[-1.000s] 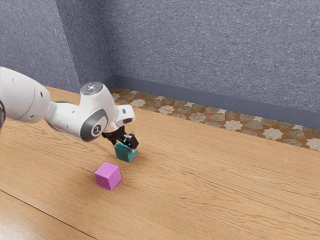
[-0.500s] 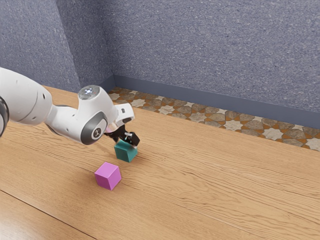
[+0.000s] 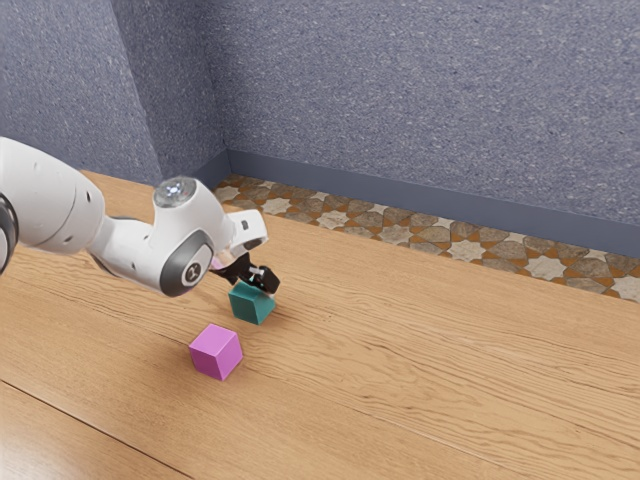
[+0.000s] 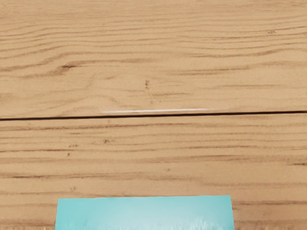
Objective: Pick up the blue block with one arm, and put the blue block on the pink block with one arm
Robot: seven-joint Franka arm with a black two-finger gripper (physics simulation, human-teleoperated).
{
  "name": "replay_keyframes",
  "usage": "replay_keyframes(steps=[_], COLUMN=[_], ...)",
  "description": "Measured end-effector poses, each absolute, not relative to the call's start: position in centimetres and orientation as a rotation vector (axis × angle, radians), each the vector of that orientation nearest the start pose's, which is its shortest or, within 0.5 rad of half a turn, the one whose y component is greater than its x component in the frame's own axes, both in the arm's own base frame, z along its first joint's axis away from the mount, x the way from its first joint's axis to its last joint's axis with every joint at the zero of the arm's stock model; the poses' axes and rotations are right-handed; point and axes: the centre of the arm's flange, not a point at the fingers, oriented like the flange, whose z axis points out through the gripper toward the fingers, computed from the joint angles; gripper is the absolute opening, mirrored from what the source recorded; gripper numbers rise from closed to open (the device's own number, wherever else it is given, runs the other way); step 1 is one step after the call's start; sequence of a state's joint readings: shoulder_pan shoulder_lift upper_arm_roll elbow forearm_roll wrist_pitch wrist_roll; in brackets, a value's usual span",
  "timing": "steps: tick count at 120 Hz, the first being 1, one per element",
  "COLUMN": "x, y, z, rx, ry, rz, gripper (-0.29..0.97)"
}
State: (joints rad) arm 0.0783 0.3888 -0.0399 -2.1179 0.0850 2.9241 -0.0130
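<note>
The blue block, more teal than blue, sits low on the wooden table, toward the exterior view's left and at middle depth. The black gripper is right down on its top, and whether it actually grips the block or only stands over it cannot be told. In the wrist view the block's flat top lies just under the hand, with bare planks and one dark seam beyond it. The pink block stands nearer the camera and a little to the exterior view's left of the blue one, close but not touching. The white arm reaches in from the exterior view's left, bent low over the table. Beyond the table's far edge lie a patterned tile floor and a grey-blue wall
</note>
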Motion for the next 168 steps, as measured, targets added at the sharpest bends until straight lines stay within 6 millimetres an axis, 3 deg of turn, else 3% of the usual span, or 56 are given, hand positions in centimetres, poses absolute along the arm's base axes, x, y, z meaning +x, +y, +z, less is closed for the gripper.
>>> replay_keyframes(steps=[168], x=[60.62], y=[2.74], z=[26.73], rx=[-3.028], ry=[0.010], rz=[-0.740], gripper=[0.48])
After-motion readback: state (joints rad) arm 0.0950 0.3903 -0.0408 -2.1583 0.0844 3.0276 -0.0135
